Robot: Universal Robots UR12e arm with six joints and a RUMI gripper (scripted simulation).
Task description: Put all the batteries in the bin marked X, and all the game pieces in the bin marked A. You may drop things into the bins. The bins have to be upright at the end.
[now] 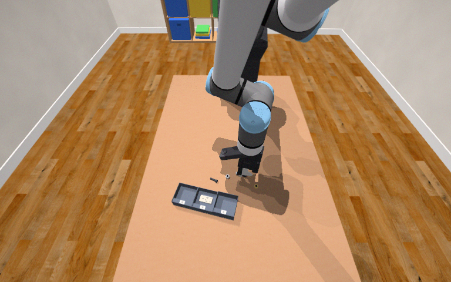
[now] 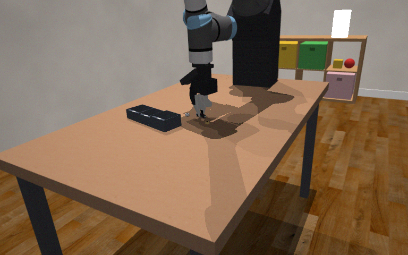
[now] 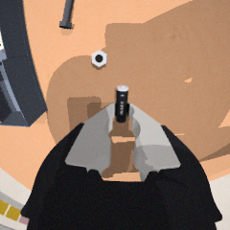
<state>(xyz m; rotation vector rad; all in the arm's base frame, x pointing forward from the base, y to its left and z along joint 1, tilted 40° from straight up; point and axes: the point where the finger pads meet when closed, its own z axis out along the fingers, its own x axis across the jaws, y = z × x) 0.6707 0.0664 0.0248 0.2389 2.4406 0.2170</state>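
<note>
My gripper (image 3: 122, 103) is shut on a small black battery (image 3: 122, 102) with a silver cap, which sticks out past the fingertips. The gripper (image 1: 244, 174) stands low over the table, just right of the bin tray; it also shows in the exterior view (image 2: 201, 113). The dark three-compartment bin tray (image 1: 205, 200) lies on the table; its middle compartment holds a white game piece with dots (image 1: 205, 198). The labels on the bins are too small to read. The tray's edge shows at the left of the wrist view (image 3: 16, 72).
A dark bolt (image 1: 214, 180) and a silver hex nut (image 1: 227, 176) lie between the tray and the gripper; they also show in the wrist view as the bolt (image 3: 67, 14) and the nut (image 3: 99, 58). A small brass ring (image 1: 256, 185) lies just right of the gripper. A shelf (image 2: 324, 62) stands beyond the table.
</note>
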